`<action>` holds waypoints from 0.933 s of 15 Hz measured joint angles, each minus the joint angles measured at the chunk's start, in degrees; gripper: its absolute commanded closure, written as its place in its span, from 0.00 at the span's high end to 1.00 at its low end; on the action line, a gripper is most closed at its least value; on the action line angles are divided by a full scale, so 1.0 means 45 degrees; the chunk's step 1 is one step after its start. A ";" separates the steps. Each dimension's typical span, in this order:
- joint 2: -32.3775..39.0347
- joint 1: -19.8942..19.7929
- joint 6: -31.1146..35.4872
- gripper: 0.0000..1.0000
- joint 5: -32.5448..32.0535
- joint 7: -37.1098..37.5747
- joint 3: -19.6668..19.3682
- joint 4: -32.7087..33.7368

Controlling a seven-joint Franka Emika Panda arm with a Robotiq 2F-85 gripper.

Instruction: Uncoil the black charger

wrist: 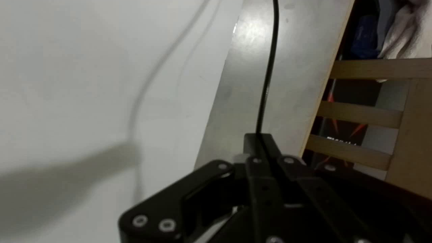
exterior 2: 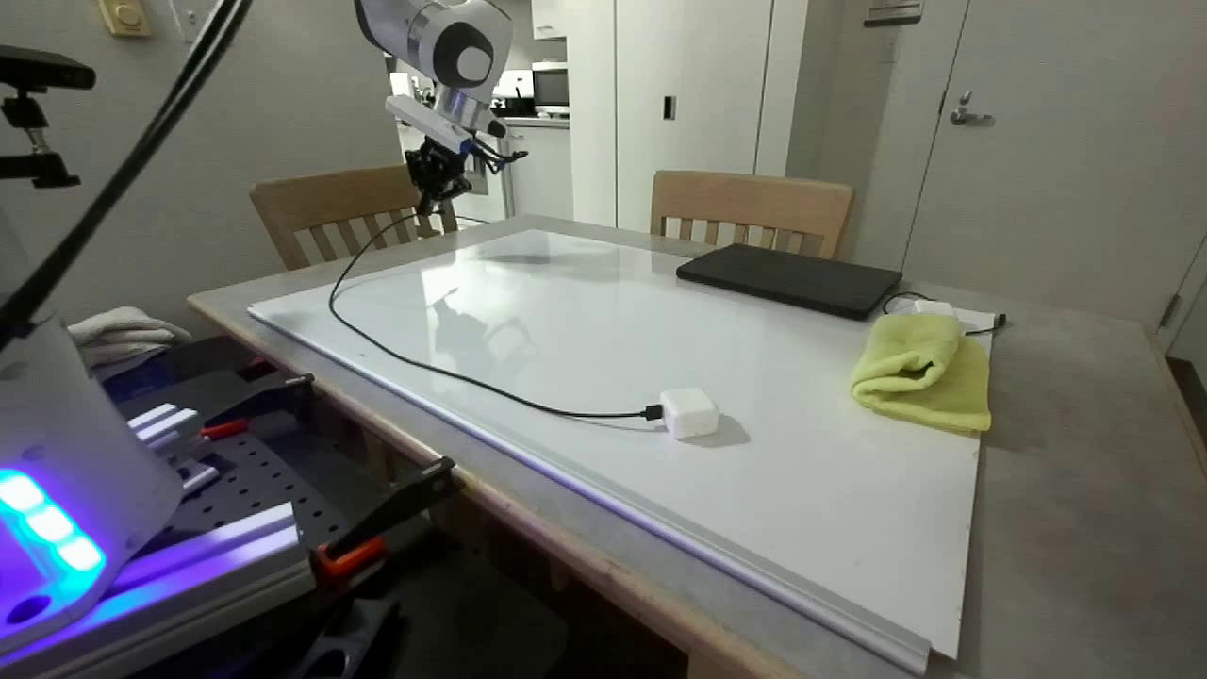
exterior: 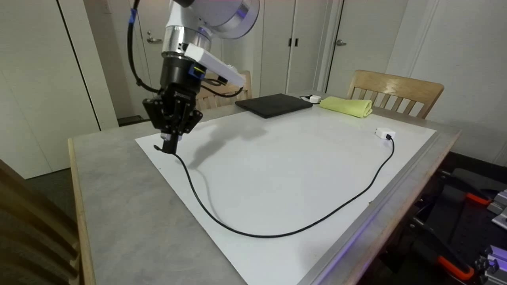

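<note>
The black charger cable [exterior: 269, 236] runs in one wide open curve over the white board, with no loops in it. It also shows in an exterior view [exterior 2: 476, 381] and in the wrist view [wrist: 270, 67]. One end plugs into a white block [exterior: 385, 133] lying on the board, which also shows in an exterior view [exterior 2: 689, 413]. My gripper [exterior: 170, 147] is shut on the cable near its other end, raised above the board's far edge from the block. A short plug end sticks out past the fingertips. The fingers also show in the wrist view [wrist: 258, 136].
The white board [exterior: 297, 178] lies on a grey table. A flat black pad [exterior: 273, 105], a yellow-green folded cloth [exterior: 348, 107] and another white plug [exterior 2: 934, 308] with a dark cord lie along one side. Wooden chairs [exterior 2: 754, 193] stand around the table.
</note>
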 measured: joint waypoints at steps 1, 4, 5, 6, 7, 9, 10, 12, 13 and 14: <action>0.0293 0.0138 -0.0351 0.01 -0.0051 -0.0428 0.0073 0.0445; 0.1326 0.0587 -0.1691 0.29 -0.0301 -0.1659 0.0268 0.2021; 0.1670 0.0710 -0.2244 0.30 -0.0394 -0.2056 0.0317 0.2556; 0.1999 0.0821 -0.2741 0.36 -0.0465 -0.2316 0.0331 0.3071; 0.2304 0.0912 -0.3111 0.43 -0.0545 -0.2444 0.0327 0.3549; 0.2759 0.1004 -0.3562 0.57 -0.0699 -0.2480 0.0301 0.4349; 0.2913 0.1006 -0.3689 0.65 -0.0733 -0.2480 0.0267 0.4693; 0.2999 0.0965 -0.3768 0.79 -0.0734 -0.2462 0.0084 0.5165; 0.2988 0.0903 -0.3768 0.85 -0.0734 -0.2429 0.0000 0.5358; 0.2961 0.0810 -0.3766 0.93 -0.0734 -0.2362 -0.0065 0.5521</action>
